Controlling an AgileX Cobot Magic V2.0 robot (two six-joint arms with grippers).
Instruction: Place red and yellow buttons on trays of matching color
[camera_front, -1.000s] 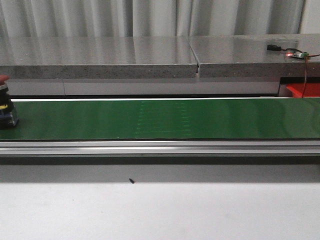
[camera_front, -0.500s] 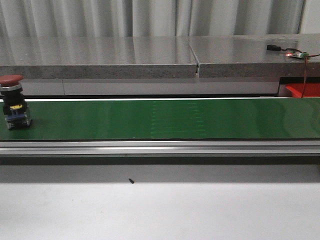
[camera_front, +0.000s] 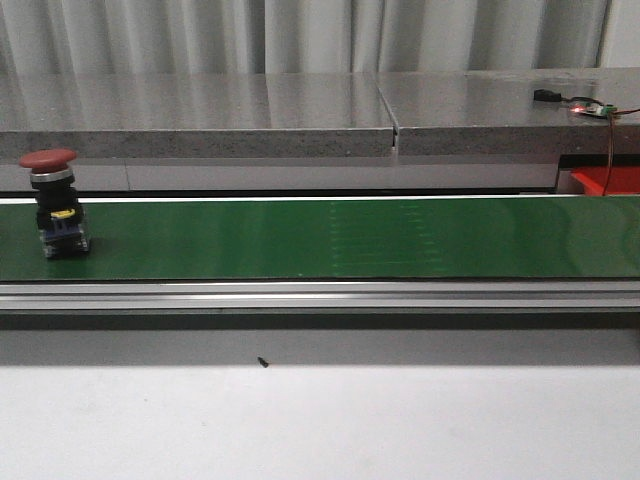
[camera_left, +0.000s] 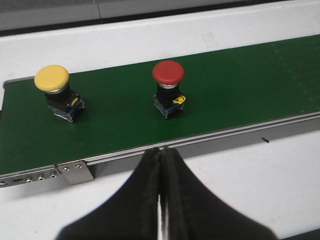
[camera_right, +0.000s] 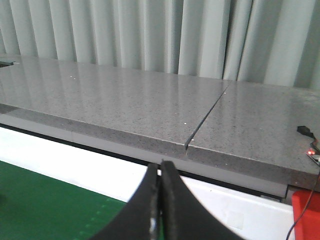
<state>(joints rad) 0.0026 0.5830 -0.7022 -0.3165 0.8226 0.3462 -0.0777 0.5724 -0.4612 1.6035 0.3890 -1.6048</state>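
The red button (camera_left: 168, 93) stands on the belt (camera_left: 240, 90) beyond the left tool (camera_left: 160, 200), its fingers pressed together.

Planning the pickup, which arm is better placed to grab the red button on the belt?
Probably left: the red button stands at the belt's left end, in front of the left gripper. The right wrist view shows no button.

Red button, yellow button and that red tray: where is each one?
red button (camera_left: 168, 72), left wrist view, on its mushroom cap.
yellow button (camera_left: 51, 78), left wrist view, on its cap.
red tray (camera_front: 612, 180), front view, on its visible corner.
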